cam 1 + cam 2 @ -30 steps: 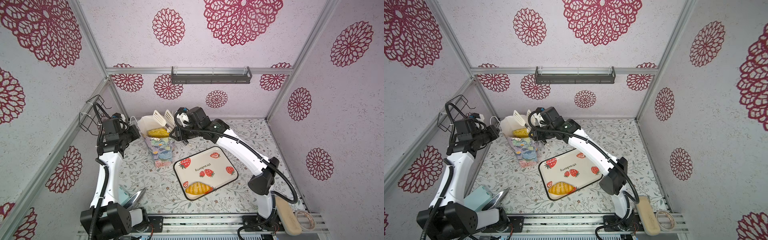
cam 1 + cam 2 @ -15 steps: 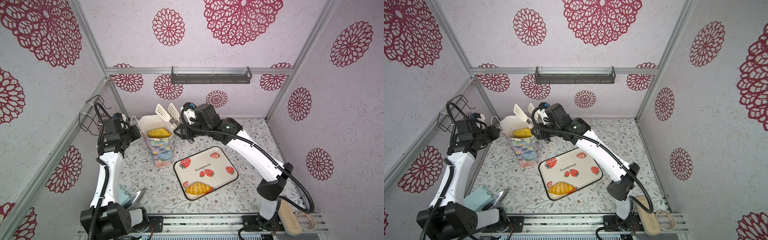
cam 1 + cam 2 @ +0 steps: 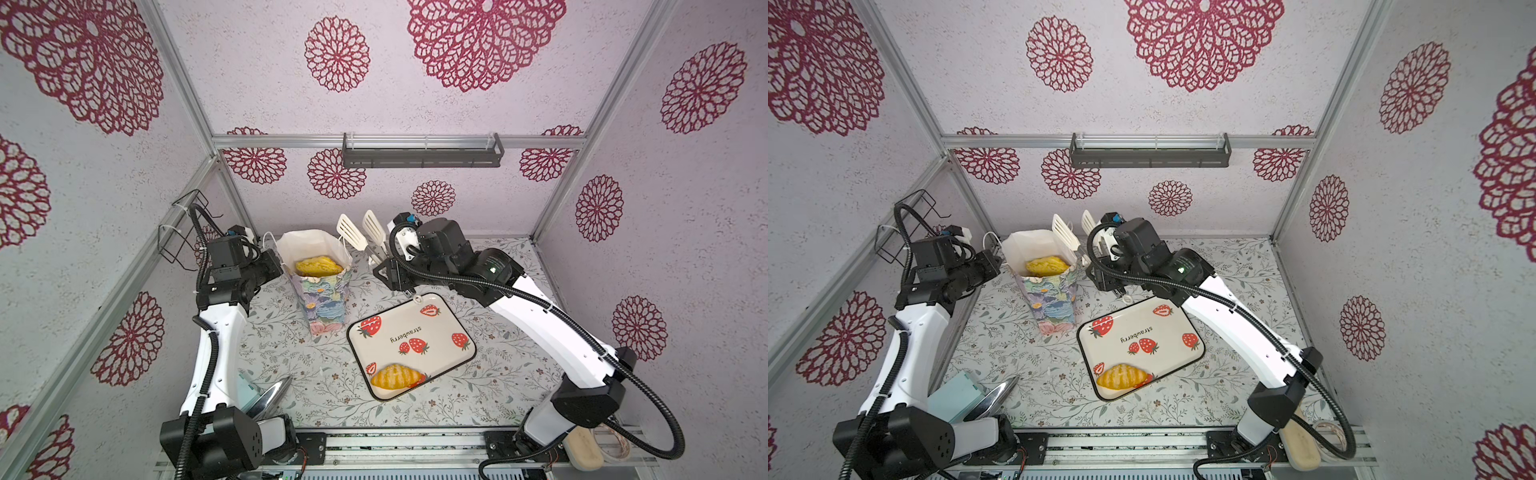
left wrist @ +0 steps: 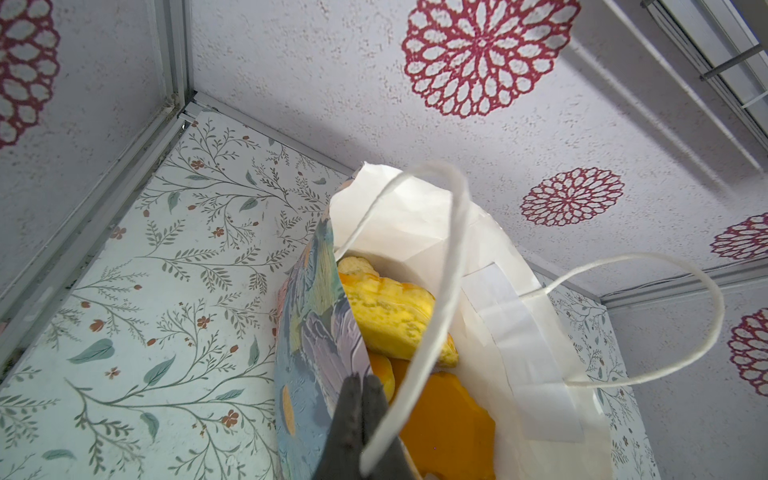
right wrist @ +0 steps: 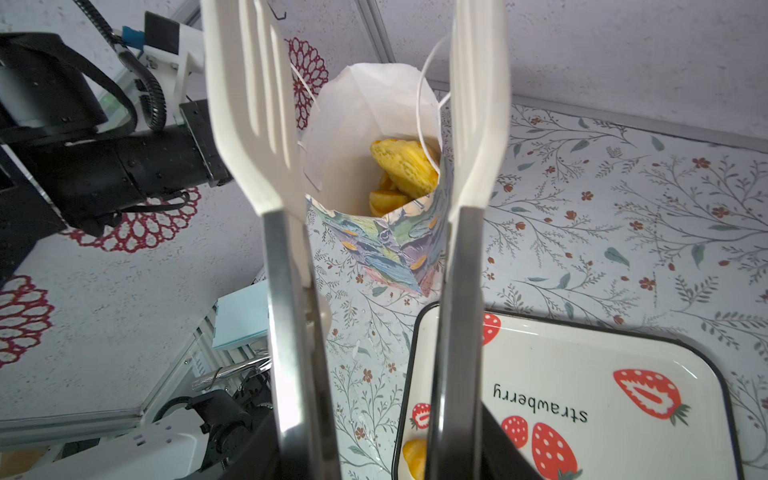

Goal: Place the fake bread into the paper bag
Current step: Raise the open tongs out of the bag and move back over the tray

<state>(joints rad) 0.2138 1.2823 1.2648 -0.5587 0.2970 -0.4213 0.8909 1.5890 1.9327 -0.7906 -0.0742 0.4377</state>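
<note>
In both top views the paper bag (image 3: pixel 322 299) (image 3: pixel 1052 299) stands upright between the two end effectors. It is floral outside and white inside, and glossy yellow fake bread (image 3: pixel 318 266) is piled close to its rim. The left end effector (image 3: pixel 272 266) meets the bag's rim. On the bag's other side the right end effector (image 3: pixel 392 274) is closed on metal tongs (image 3: pixel 357 232), whose white slotted blades rise beside the bag's mouth, apart and empty. Back toward that arm's base a strawberry tray (image 3: pixel 440 328) lies on the table (image 3: pixel 291 365), with one ridged croissant (image 3: pixel 395 376) at the tray corner farthest from the end effector.

In the left wrist view the dark fingers (image 4: pixel 353 415) press together on the edge of the bag's printed wall. Bread lies just past them inside the bag, and a white cord handle (image 4: pixel 436 270) loops across in front.

In the right wrist view the tongs' two arms (image 5: pixel 286 249) frame the bag (image 5: pixel 374 241) straight ahead, with its bread (image 5: pixel 407 166) showing. The tray (image 5: pixel 582 365) lies far below, to the lower right.
</note>
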